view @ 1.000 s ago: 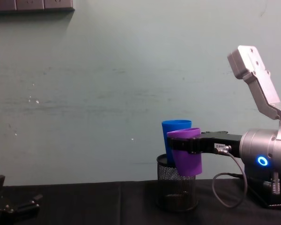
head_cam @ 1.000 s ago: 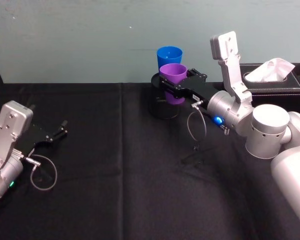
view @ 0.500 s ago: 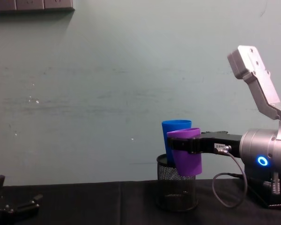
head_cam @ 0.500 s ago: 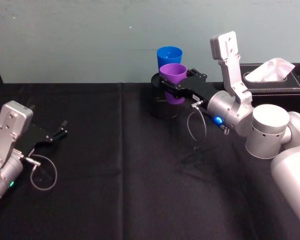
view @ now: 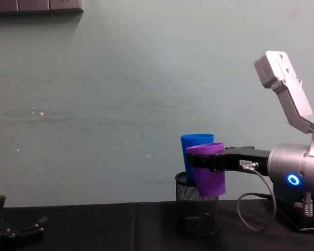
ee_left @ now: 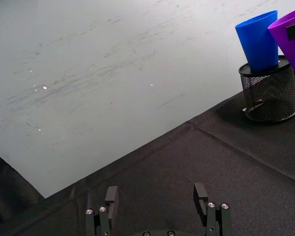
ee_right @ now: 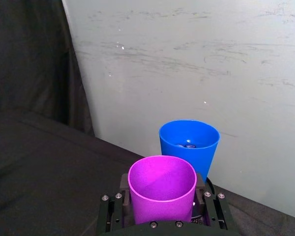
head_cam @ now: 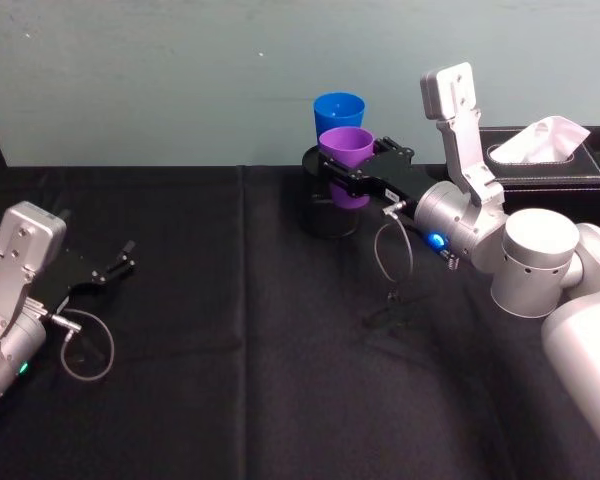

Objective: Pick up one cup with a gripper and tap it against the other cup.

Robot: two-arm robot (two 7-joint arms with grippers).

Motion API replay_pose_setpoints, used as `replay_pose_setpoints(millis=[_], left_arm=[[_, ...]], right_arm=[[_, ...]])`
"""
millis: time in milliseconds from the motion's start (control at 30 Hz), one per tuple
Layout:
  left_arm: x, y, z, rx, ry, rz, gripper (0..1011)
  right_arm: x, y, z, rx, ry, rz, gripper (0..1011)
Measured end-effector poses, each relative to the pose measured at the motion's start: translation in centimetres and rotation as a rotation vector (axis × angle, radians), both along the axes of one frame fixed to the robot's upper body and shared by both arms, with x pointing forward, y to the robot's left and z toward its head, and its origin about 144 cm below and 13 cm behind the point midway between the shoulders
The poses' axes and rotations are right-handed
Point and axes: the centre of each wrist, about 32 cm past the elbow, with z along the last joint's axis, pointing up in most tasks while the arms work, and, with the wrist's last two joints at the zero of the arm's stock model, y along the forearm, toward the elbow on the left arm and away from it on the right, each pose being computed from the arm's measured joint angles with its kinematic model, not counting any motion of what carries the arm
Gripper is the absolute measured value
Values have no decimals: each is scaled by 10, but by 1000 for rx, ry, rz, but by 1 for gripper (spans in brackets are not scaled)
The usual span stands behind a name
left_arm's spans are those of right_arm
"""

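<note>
Nothing has shifted since a second ago: my right gripper stays clamped on the purple cup, aloft just before the blue cup on the mesh holder, perhaps touching. Next I'd nudge forward to tap; my left gripper sits parked, fingers spread

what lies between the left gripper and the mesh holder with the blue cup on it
Only bare black tablecloth, from the left gripper to the mesh holder; the left wrist and head views both show it.
</note>
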Motion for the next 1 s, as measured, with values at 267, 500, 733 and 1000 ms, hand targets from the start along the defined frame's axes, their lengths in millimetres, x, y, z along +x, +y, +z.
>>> replay_pose_setpoints(millis=[267,500,733,1000], left_arm=[[0,0,0,0,0,0,1000],[0,0,0,0,0,0,1000],[0,0,0,0,0,0,1000],[0,0,0,0,0,0,1000]], right_arm=[[0,0,0,0,0,0,735],[0,0,0,0,0,0,735],[0,0,0,0,0,0,735],[0,0,0,0,0,0,735]])
